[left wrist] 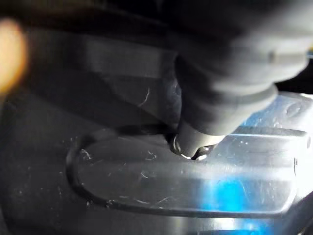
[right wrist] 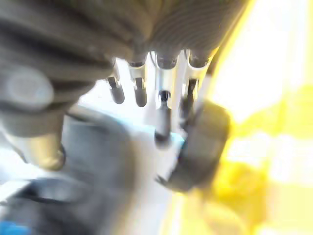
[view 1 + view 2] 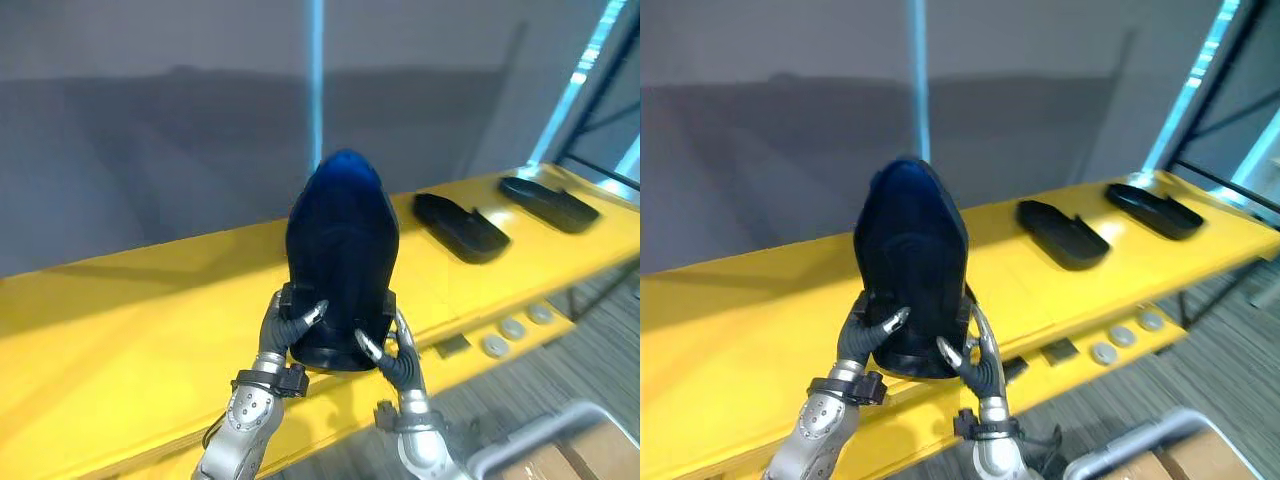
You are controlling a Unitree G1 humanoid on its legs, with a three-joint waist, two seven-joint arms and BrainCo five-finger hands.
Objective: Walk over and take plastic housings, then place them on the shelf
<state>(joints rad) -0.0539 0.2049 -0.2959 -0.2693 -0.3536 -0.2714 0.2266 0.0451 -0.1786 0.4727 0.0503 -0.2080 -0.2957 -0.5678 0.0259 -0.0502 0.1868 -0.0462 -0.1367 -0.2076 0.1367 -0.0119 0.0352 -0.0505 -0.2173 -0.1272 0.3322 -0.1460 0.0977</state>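
The dark plastic housing stands upright over the front part of the yellow shelf, carried in the left hand. The left hand grips its lower edge from the left and the right hand is opening at the right. The fingers of the left hand are curled round the base and clamped on it. In the left wrist view the thumb presses on the scratched glossy wall of the housing. The base hangs clear above the shelf.

Further right along the shelf lie two more housings, the nearer flat housing and the farther flat housing, well apart from the one in hand.

By my reading the walk and the pick-up are done for this piece, and two earlier pieces look delivered. What is left is to set this housing down steady, let go with both hands, and fetch any that remain
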